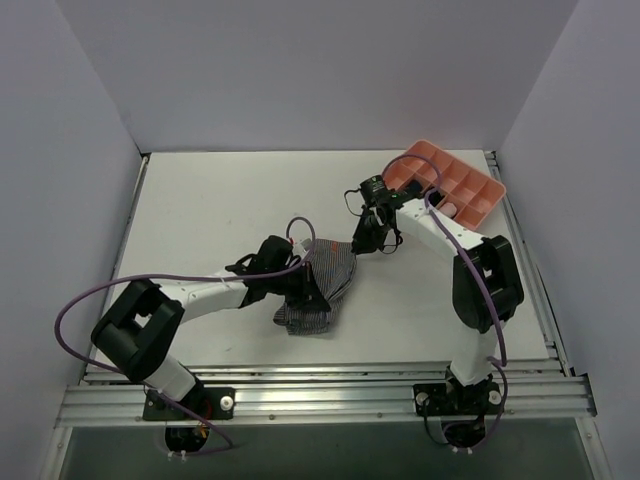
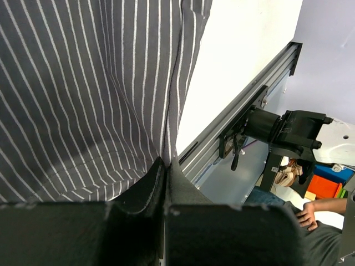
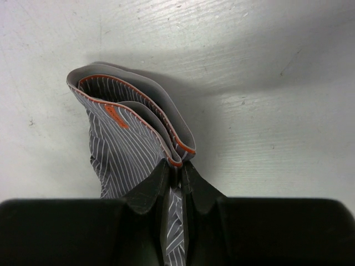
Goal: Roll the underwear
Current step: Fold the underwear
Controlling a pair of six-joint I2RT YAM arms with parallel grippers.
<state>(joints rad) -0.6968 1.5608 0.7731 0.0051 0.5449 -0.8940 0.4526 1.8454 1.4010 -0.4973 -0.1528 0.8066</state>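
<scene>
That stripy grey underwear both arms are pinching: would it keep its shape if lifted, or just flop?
Probably flop: the underwear drapes in soft creases between the left gripper and the right gripper. Likely light, since fingertip pinches seem enough to hold it. Its waistband curls in loose layers, so a push would probably bunch it.

The left arm is stretched low from its base toward the right. The left hand is pressed shut, its fingers pinched on the underwear. The right arm is folded at the elbow and reached leftward. The right hand is pointed down, its fingers clamped on a folded edge of the same cloth.
</scene>
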